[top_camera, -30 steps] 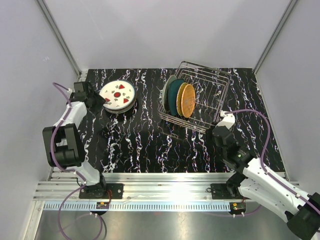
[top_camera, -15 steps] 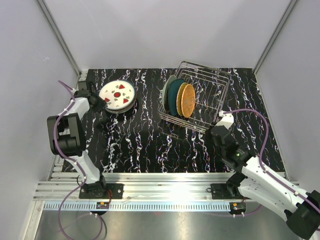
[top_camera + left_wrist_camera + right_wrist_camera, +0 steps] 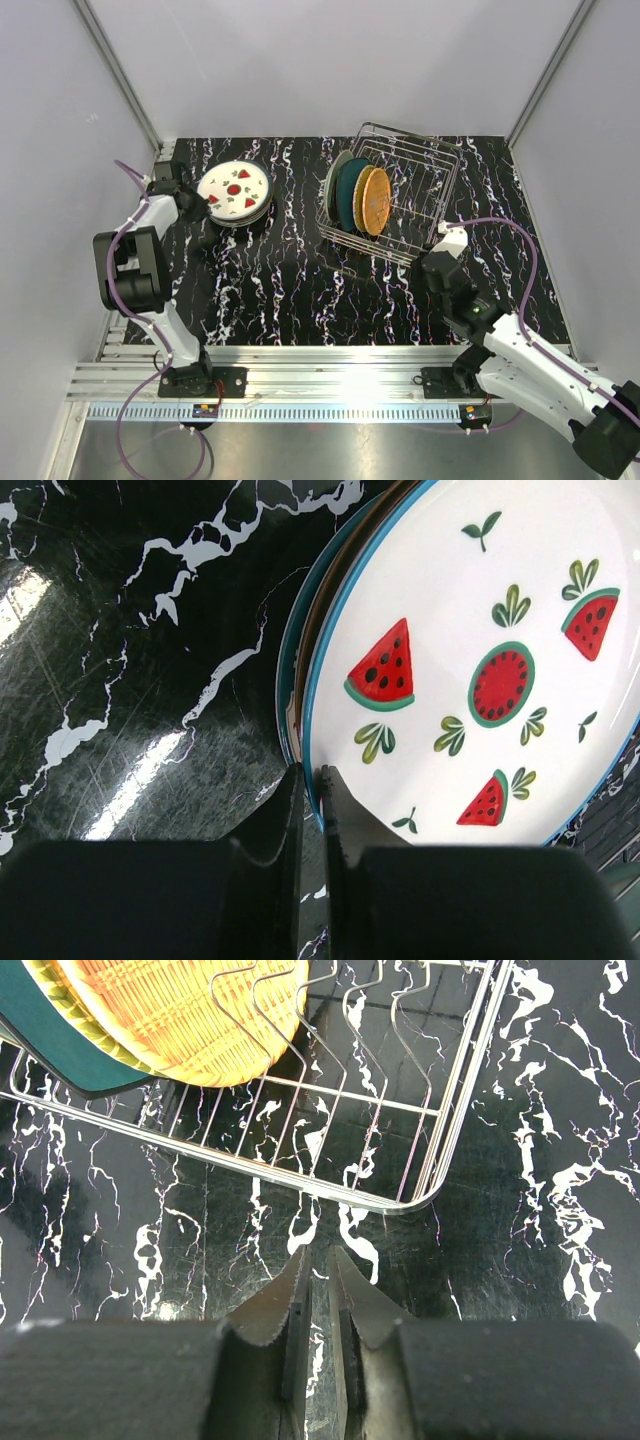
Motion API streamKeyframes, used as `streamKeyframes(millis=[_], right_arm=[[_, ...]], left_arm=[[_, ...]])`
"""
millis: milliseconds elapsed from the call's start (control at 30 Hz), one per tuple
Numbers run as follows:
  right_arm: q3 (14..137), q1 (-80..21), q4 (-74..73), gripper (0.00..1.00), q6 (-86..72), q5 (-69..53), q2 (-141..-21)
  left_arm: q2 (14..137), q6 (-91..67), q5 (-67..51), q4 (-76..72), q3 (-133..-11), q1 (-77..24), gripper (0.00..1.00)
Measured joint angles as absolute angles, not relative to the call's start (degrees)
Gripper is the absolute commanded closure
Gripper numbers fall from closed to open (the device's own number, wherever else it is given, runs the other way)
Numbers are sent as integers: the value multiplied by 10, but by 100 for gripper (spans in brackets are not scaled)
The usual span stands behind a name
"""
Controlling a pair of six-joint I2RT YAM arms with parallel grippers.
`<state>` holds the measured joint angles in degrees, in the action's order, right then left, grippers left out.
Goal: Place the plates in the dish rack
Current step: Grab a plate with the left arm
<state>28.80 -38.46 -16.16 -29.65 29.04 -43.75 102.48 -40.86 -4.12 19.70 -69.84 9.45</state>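
A white round plate with red watermelon slices and a blue rim (image 3: 480, 650) lies flat on top of a short stack of other plates (image 3: 293, 680) at the far left of the black, white-veined marble surface (image 3: 280, 290). The left hand (image 3: 312, 792) reaches in from the plate's left edge. Its two fingers (image 3: 290, 815) are drawn almost together with the blue rim pinched between them. From this angle it is hard to say whether the plate underneath is caught as well.

Well to the right stands the rectangular silver wire dish rack (image 3: 440, 152). At its left end an orange-tan woven plate (image 3: 375, 200) and a dark teal plate (image 3: 350, 195) stand on edge beside a pale one. The slots to their right are free. The right hand (image 3: 318, 1265) hovers over the surface just outside the rack's near right corner, its fingers nearly together and holding nothing.

The step in hand looks like picking up the top plate. To do it well, the pinch should sit deep enough on the rim, and the lift should begin slowly, so that only the top plate comes away. The plate then needs turning on edge and guiding into the free slot next to the orange-tan plate, without knocking those already standing.
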Motion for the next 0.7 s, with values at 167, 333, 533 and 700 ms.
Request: streamKeyframes(millis=[167, 333, 533, 700], right_arm=[[288, -385, -162, 81, -296, 290, -432], [288, -385, -162, 82, -296, 290, -424], [288, -385, -162, 81, -296, 290, -422], [288, -385, -161, 73, -292, 273, -419]], left_arm=[[1001, -408, -41, 200, -679, 95, 95], [968, -407, -33, 207, -663, 95, 100], [936, -403, -14, 211, -653, 94, 100], [919, -396, -5, 213, -651, 87, 100]])
